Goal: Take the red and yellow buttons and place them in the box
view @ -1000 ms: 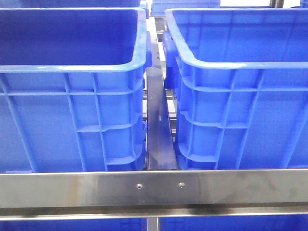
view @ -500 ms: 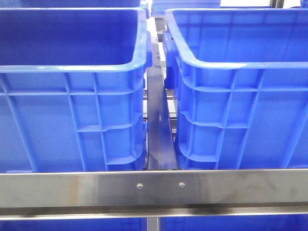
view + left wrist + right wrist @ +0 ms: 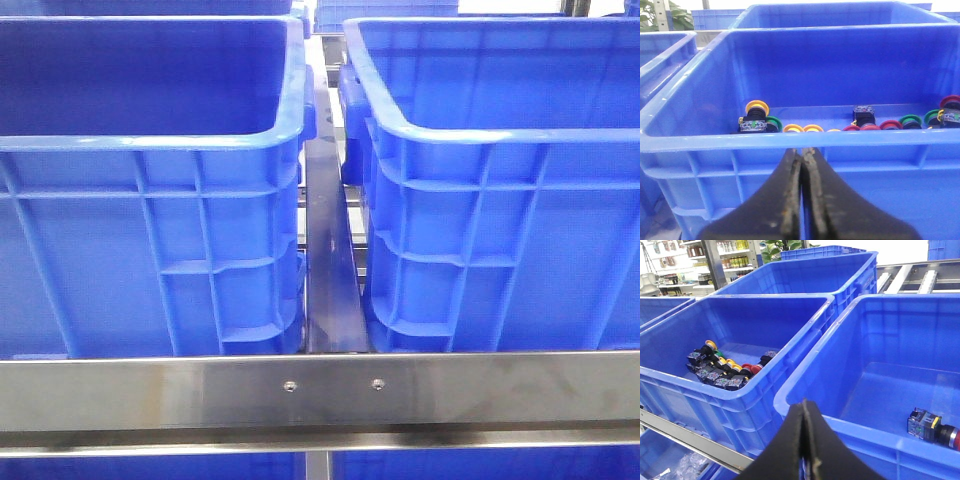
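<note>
Fingers of left gripper and right gripper clenched empty, poised outside blue plastic crate of coloured push buttons; picking seemingly not yet begun, next needing parting and reaching in.

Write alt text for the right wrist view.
The shut right gripper hangs above the near rim of a blue bin holding one red button. Beside it, another blue bin holds a cluster of yellow, red and green buttons.
</note>
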Available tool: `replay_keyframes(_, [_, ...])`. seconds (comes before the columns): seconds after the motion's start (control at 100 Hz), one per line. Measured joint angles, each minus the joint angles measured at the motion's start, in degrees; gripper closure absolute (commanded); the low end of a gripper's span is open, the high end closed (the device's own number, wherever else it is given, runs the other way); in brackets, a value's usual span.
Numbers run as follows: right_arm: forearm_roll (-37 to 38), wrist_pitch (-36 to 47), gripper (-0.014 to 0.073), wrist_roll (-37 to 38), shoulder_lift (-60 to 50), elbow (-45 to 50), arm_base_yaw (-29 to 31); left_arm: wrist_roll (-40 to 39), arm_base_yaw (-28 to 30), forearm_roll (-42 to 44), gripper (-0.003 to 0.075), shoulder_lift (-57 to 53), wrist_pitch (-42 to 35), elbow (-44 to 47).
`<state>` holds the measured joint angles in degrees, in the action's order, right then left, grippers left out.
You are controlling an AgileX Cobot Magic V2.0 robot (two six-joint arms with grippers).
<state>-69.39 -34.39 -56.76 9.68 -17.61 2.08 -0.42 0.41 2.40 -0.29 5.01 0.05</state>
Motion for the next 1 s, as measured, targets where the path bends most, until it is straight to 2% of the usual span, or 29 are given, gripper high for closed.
replay_keyframes(0.46, [0.0, -0.1, 0.0652, 0.0, -3.4, 0.9, -0.5, 0.0, 0.0, 0.0, 0.074, 0.0, 0.0, 0.0])
replay_keyframes(0.62, [1.5, 6.0, 0.0652, 0.2, -3.8, 3.8, -0.5, 0.0, 0.0, 0.0, 0.074, 0.0, 0.0, 0.0])
replay_keyframes(0.69, [5.8, 9.2, 0.0652, 2.0, -3.8, 5.1, -0.5, 0.0, 0.0, 0.0, 0.074, 0.0, 0.0, 0.0])
replay_keyframes(0.8, [17.4, 10.9, 0.0652, 8.7, -4.1, 6.0, -1.7, 0.0, 0.0, 0.0, 0.074, 0.0, 0.0, 0.0])
replay_keyframes(1.0, [43.1, 11.1, 0.0652, 32.8, -4.3, 6.1, -3.7, 0.0, 0.0, 0.0, 0.074, 0.0, 0.0, 0.0])
